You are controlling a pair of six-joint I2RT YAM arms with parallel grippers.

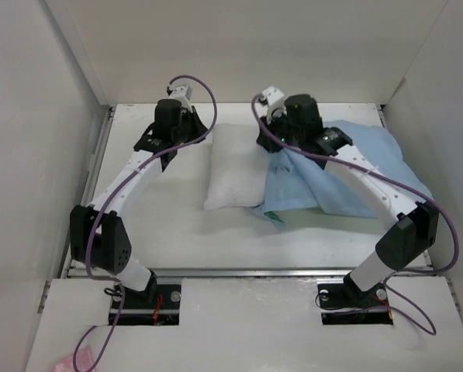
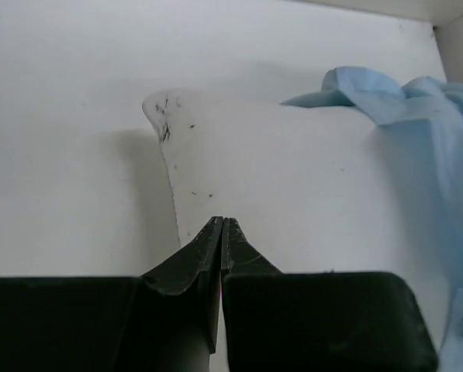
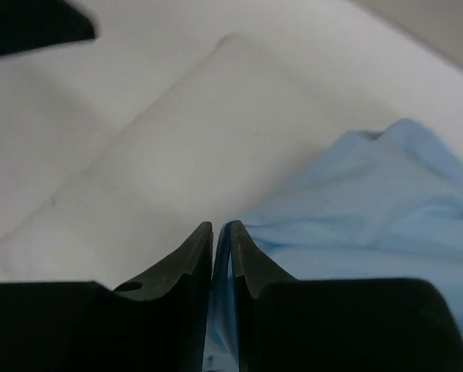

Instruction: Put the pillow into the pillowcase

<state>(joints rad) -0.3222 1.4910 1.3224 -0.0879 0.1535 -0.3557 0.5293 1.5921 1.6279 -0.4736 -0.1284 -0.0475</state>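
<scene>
The white pillow [image 1: 235, 167] lies lengthwise in the middle of the table. The light-blue pillowcase [image 1: 355, 155] lies crumpled to its right, its left edge lapping over the pillow's right side. My right gripper [image 1: 276, 147] is shut on that edge; blue cloth shows between its jaws [image 3: 222, 226], with the pillow [image 3: 184, 147] beyond and the pillowcase [image 3: 371, 201] to the right. My left gripper [image 1: 202, 133] is at the pillow's far left edge. Its jaws [image 2: 222, 221] are shut with nothing seen between them, well above the pillow [image 2: 293, 170]. The pillowcase [image 2: 440, 139] is at the right.
White walls close in the table on the left, back and right. A small green tag [image 1: 271, 217] sticks out under the pillowcase's near edge. A metal rail [image 1: 247, 271] runs along the table's front edge. Part of the left arm [image 3: 29, 23] shows top left.
</scene>
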